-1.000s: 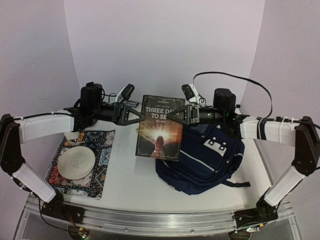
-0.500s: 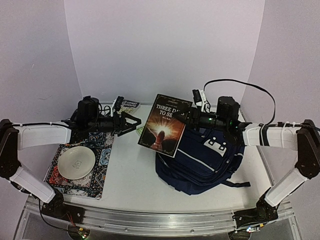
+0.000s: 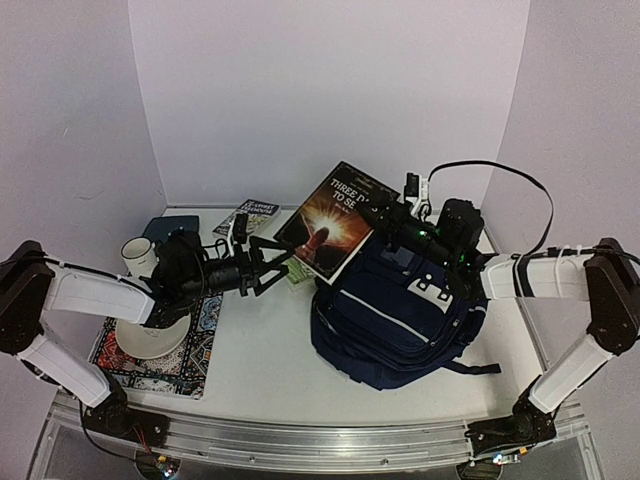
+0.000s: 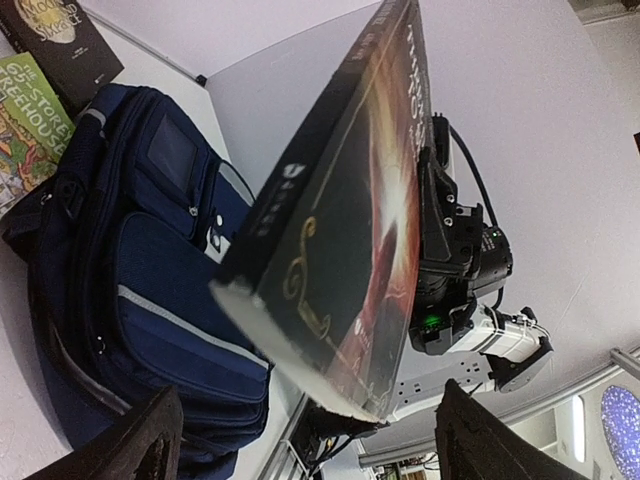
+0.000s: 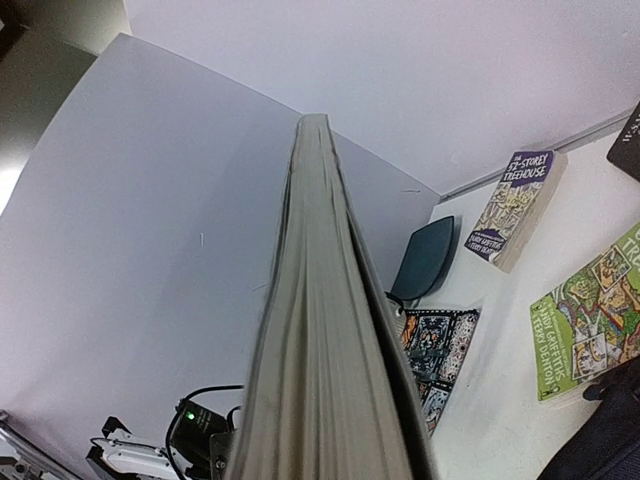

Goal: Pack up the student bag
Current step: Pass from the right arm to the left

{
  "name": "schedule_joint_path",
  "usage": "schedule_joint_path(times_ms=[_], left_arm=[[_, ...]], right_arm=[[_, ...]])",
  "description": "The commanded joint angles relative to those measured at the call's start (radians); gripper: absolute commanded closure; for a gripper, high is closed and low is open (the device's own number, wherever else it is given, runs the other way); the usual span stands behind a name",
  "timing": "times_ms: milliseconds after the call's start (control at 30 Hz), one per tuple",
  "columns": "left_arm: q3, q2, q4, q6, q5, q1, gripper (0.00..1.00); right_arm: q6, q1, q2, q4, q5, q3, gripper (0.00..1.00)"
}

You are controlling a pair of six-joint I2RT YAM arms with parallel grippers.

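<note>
The student bag point(image 3: 400, 315), a navy backpack with white stripes, lies right of centre; the left wrist view shows its pockets point(image 4: 130, 280). My right gripper point(image 3: 388, 216) is shut on the right edge of a dark book point(image 3: 330, 212) with a glowing cover. It holds the book tilted in the air above the bag's back left corner. The book's page edge point(image 5: 320, 350) fills the right wrist view and hides the fingers. My left gripper point(image 3: 277, 262) stands open to the left of the bag, below the book point(image 4: 350, 230), with nothing between its fingers.
A white plate point(image 3: 150, 338) rests on a patterned mat point(image 3: 197, 340) at the left, with a cup point(image 3: 136, 255) and a teal pouch point(image 3: 160, 228) behind it. Other books lie at the back: one near the wall point(image 3: 258, 211), a green one point(image 5: 590, 310), a purple one point(image 5: 520, 205).
My left gripper opened, let go of the book and drew back left and lower. My right gripper raised the book and swung it back towards the bag.
</note>
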Motion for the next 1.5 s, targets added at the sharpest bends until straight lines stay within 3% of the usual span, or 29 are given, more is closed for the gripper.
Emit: schedule_joint_path(times_ms=[0,233,333,400,533,600,667,800,1000,1233,1467], left_arm=[[0.035,0.09,0.275,-0.095,-0.034,-0.012,0.11],[0.098,0.238,0.386,-0.139,-0.042,-0.037,0.14],[0.107,0.28,0.447,-0.15,-0.042,-0.04,0.35],[0.099,0.291,0.476,-0.153,-0.047,-0.04,0.58],[0.074,0.295,0.508,-0.154,-0.064,-0.04,0.9],[0.06,0.29,0.518,-0.15,-0.075,-0.04,1.0],[0.047,0.281,0.52,-0.14,-0.089,-0.04,1.0],[0.0,0.263,0.518,-0.141,-0.112,-0.016,1.0],[-0.07,0.255,0.517,-0.153,-0.101,0.062,1.0],[-0.114,0.245,0.513,-0.16,-0.044,0.149,1.0],[-0.124,0.225,0.491,-0.154,0.003,0.188,1.0]], right_arm=[[0.04,0.019,0.012,0.226,0.039,0.014,1.0],[0.059,0.028,0.029,0.257,0.042,0.009,1.0],[0.059,0.028,0.038,0.257,0.042,0.001,1.0],[0.058,0.028,0.044,0.257,0.046,-0.01,1.0],[0.051,0.028,0.051,0.253,0.042,-0.023,1.0],[0.046,0.028,0.056,0.242,0.039,-0.028,1.0],[0.028,0.028,0.053,0.205,0.033,-0.033,0.96],[-0.067,0.028,0.027,-0.017,-0.007,-0.022,0.74],[-0.371,0.032,-0.061,-0.557,-0.056,0.037,0.53],[-0.716,0.114,-0.131,-1.107,0.052,0.135,0.42],[-0.829,0.26,-0.105,-1.363,0.206,0.197,0.38]])
